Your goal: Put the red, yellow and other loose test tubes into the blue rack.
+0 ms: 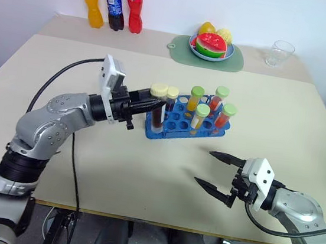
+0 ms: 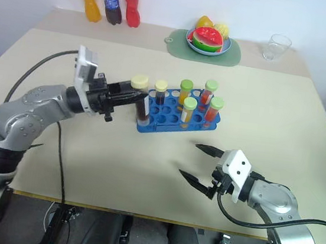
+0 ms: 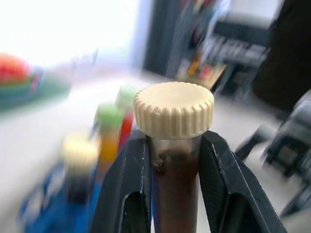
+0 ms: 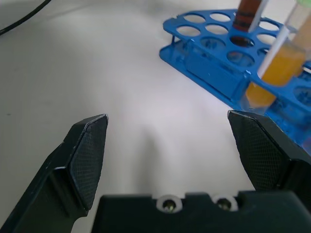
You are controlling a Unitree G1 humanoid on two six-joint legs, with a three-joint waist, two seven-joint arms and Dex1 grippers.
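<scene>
Nearest, at the table's (image 1: 144, 179) front edge on the right: right gripper (image 1: 219, 176), fingers spread wide and empty, hovering low over bare tabletop, tips aimed toward the left arm's side. From its wrist camera, 2 black fingers (image 4: 87, 155) apart, nothing between them, a corner of the blue rack (image 4: 209, 63) beyond.

Mid-table, left of centre: left gripper (image 1: 153, 105) reaching in level from the left, clenched on the brown tube (image 1: 157, 116) just under its cream cap (image 3: 174, 109). Long axis upright, cap up, bottom end down at the rack's near-left corner. Cannot tell whether the bottom has entered a hole or hangs just in front of the rack; lower part cut off in the left wrist view, and no label made out.

Just behind and right: blue rack (image 1: 177, 124), long side running from near-left to far-right, top a grid of round holes. Standing in it, all upright with caps up: 1 dark tube with a yellowish cap (image 1: 171, 99), 1 yellow tube (image 1: 195, 100), 2 red-orange tubes (image 1: 218, 100), (image 1: 226, 116), and 1 green-capped tube with a white label (image 1: 200, 118) and yellow-orange contents. Rack and tubes heavily blurred in the left wrist view.

Far edge: green mat (image 1: 236, 62) with a plate of fruit (image 1: 211, 44), a clear glass (image 1: 278, 53) to its right, 3 soda bottles (image 1: 114, 3) at far left.
</scene>
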